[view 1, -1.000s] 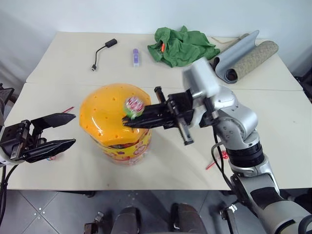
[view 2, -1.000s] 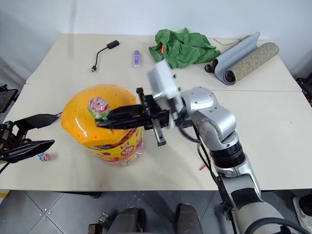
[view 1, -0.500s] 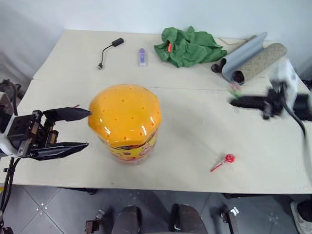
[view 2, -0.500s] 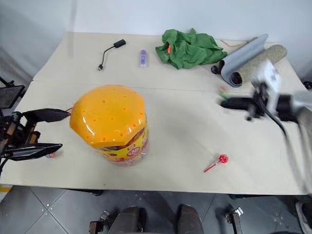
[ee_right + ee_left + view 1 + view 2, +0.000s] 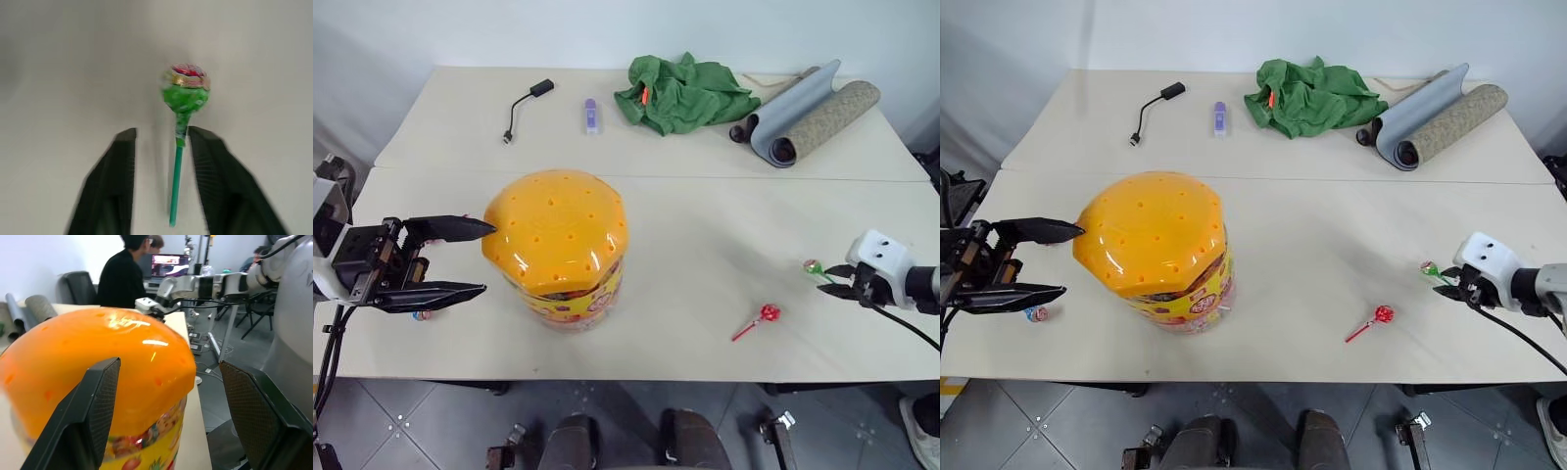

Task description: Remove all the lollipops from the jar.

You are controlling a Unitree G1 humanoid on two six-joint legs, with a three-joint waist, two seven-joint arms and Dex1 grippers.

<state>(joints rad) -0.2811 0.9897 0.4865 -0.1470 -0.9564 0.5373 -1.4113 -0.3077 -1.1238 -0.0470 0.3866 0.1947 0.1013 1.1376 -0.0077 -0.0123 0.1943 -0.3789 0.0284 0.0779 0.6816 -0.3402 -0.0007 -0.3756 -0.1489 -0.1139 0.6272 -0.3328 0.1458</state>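
The jar (image 5: 556, 245), a squat tub with an orange holed lid and a yellow printed band, stands on the near left of the table. My left gripper (image 5: 460, 259) is open and level beside its left flank, one finger (image 5: 93, 406) on each side of the lid's edge. Low over the table at the right, my right gripper (image 5: 159, 142) is open, and a green-stick lollipop (image 5: 186, 90) lies between its fingers with its stick close to one finger (image 5: 215, 166). A red lollipop (image 5: 769, 313) lies on the table. Another lollipop (image 5: 1035, 313) lies under the left gripper.
At the back of the table are a green cloth (image 5: 680, 93), two rolled mats (image 5: 808, 110), a purple stick (image 5: 590, 115) and a black cable adaptor (image 5: 524, 101). A person in black (image 5: 122, 279) sits beyond the table.
My right arm swung from above the jar's lid to the table's right side with the green lollipop, came down and opened. The left gripper stayed open beside the jar.
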